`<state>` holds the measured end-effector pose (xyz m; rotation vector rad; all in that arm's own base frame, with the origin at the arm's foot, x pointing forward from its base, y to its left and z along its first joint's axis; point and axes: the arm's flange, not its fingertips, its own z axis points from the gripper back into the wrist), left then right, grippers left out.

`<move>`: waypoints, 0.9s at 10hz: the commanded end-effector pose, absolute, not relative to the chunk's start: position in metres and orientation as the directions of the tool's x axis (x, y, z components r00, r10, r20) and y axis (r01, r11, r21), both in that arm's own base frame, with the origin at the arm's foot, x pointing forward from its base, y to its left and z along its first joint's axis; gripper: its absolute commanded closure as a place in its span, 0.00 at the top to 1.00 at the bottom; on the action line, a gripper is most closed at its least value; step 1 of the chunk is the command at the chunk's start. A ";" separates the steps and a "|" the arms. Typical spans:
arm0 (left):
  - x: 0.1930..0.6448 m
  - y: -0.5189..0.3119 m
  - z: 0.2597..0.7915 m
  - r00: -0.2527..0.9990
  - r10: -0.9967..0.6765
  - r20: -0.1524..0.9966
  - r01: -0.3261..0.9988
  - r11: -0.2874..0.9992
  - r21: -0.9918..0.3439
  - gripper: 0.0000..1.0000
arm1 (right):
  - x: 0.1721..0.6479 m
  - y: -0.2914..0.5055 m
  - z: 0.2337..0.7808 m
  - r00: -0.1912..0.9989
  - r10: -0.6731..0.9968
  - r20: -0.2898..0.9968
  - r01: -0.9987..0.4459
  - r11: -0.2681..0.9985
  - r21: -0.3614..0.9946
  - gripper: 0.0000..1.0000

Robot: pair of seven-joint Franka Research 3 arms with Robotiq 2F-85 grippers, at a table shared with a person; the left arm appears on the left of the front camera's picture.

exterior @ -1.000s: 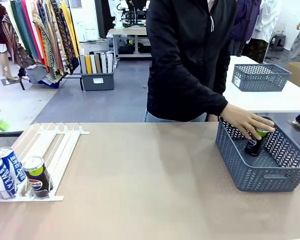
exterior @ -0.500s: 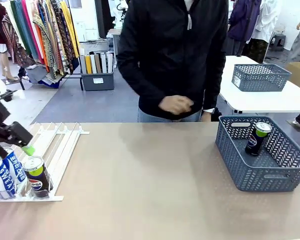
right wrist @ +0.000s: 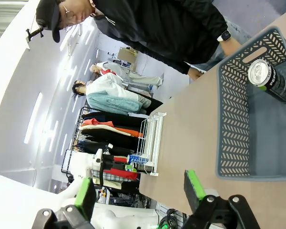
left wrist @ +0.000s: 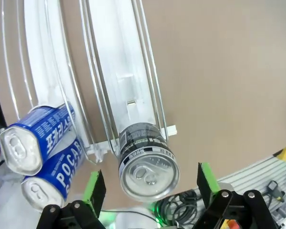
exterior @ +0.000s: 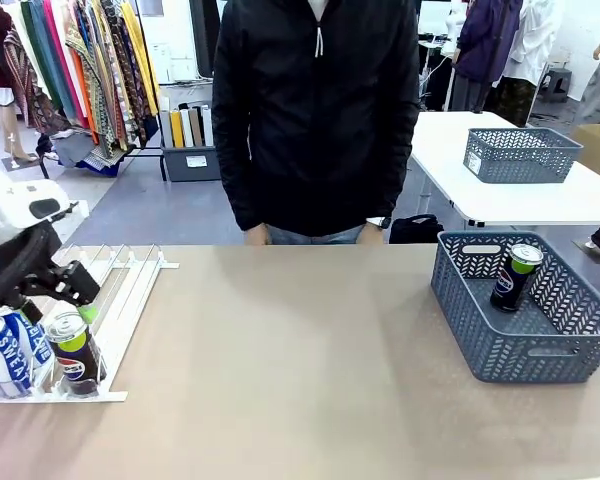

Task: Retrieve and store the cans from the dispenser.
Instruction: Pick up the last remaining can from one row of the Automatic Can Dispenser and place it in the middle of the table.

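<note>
The slim black drink can (left wrist: 148, 164) with green band and silver top lies at the low end of the sloped white wire-railed dispenser rack (left wrist: 119, 71). It is straight ahead of the left tool (left wrist: 150, 181), whose green-padded fingers stand wide apart either side of it, gripping nothing. Two blue-and-white lettered cans (left wrist: 38, 143) rest just beyond one finger, while the right tool (right wrist: 139, 190), also spread wide and empty, faces the grey lattice plastic basket (right wrist: 238, 95) on the tan bench (right wrist: 190, 129), with a second black can (right wrist: 271, 78) inside.

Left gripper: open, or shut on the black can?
Open. The left gripper has its fingers either side of the black can, clear gaps on both sides.
</note>
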<state>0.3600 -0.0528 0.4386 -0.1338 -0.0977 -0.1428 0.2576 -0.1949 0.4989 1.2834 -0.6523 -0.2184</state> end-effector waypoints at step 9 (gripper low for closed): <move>0.336 -0.067 0.383 0.990 -0.125 0.062 0.127 0.991 -0.030 1.00 | 0.261 -0.195 0.500 0.786 -0.506 0.355 -0.239 0.281 0.930 1.00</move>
